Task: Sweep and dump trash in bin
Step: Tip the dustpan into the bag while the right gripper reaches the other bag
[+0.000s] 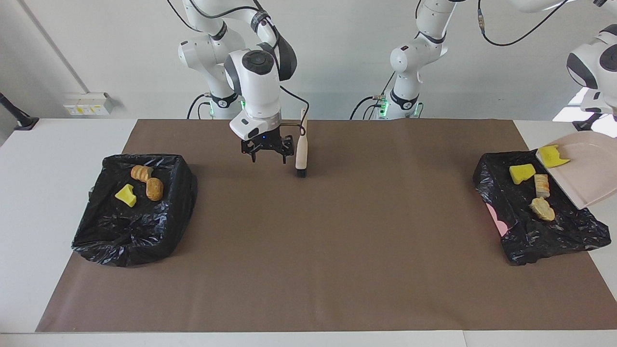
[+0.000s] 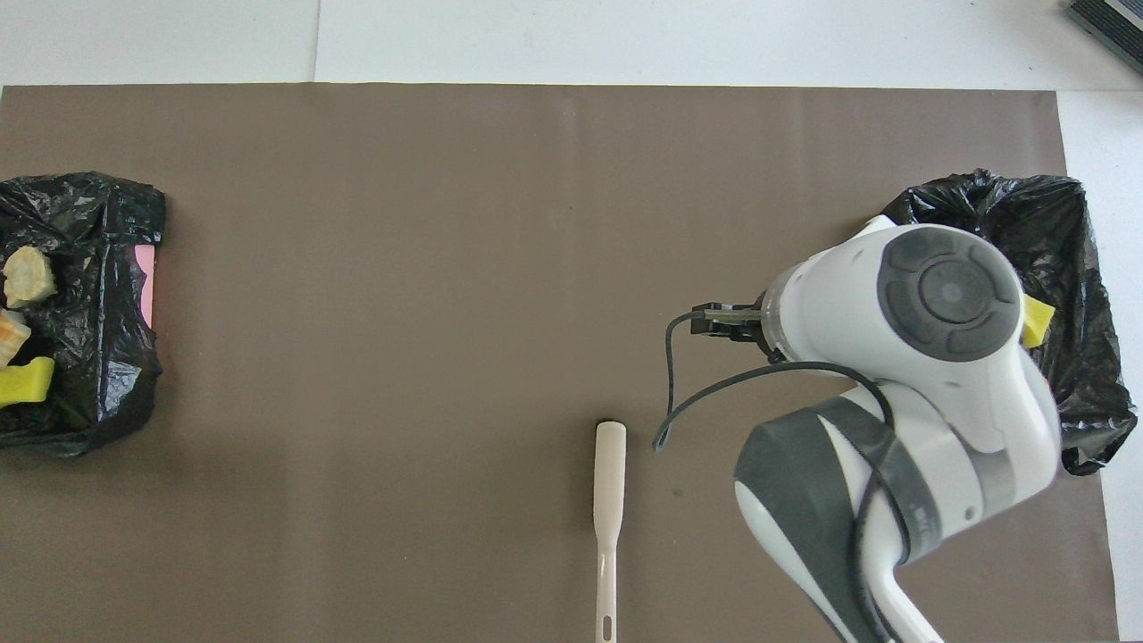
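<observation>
The trash lies in two black-bagged bins. The bin at the right arm's end (image 1: pixel 96 226) (image 2: pixel 1085 268) holds two brown bread pieces (image 1: pixel 154 189) and a yellow chunk (image 1: pixel 126 195) (image 2: pixel 1037 321). The bin at the left arm's end (image 1: pixel 525 241) (image 2: pixel 98 268) holds a yellow chunk (image 1: pixel 522 173) (image 2: pixel 25 382) and tan pieces (image 1: pixel 542 208) (image 2: pixel 29 277). My left gripper (image 1: pixel 608 120), at the view's edge, holds the beige dustpan (image 1: pixel 588 178) tilted over this bin, one yellow chunk (image 1: pixel 552 155) on its lip. My right gripper (image 1: pixel 267 153) hangs open and empty well above the mat beside the beige brush (image 1: pixel 301 149) (image 2: pixel 609 482).
A brown mat (image 1: pixel 337 250) (image 2: pixel 402 268) covers the table between the bins. The brush lies on it near the robots, black bristles (image 1: pixel 300 172) pointing away from them. Pink bin wall (image 1: pixel 496 217) (image 2: pixel 147 286) shows under the bag at the left arm's end.
</observation>
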Controlling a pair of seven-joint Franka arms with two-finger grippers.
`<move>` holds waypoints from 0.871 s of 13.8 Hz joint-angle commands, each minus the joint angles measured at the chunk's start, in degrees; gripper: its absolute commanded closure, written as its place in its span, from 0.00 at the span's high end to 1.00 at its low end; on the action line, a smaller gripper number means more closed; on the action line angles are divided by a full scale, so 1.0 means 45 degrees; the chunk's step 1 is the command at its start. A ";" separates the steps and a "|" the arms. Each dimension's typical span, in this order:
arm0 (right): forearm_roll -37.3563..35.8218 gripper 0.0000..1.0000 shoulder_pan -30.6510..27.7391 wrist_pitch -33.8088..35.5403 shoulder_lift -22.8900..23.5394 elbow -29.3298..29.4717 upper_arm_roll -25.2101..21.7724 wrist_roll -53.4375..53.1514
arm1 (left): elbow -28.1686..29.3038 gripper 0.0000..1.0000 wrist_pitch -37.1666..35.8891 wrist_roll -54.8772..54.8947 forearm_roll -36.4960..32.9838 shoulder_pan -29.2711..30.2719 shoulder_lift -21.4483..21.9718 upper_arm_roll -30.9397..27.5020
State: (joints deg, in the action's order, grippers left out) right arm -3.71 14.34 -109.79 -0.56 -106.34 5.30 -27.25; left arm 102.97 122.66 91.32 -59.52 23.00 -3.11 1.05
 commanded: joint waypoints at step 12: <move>0.1250 1.00 -0.3281 0.3439 -0.1244 0.2125 -0.0025 0.2009 | 0.1101 0.00 -0.3761 -0.3607 0.8766 -0.2551 0.1452 0.0099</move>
State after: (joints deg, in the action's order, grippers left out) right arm -1.31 2.36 -96.48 -6.10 -98.44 5.11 -21.68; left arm 104.40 105.97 80.06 -25.80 13.46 0.61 2.22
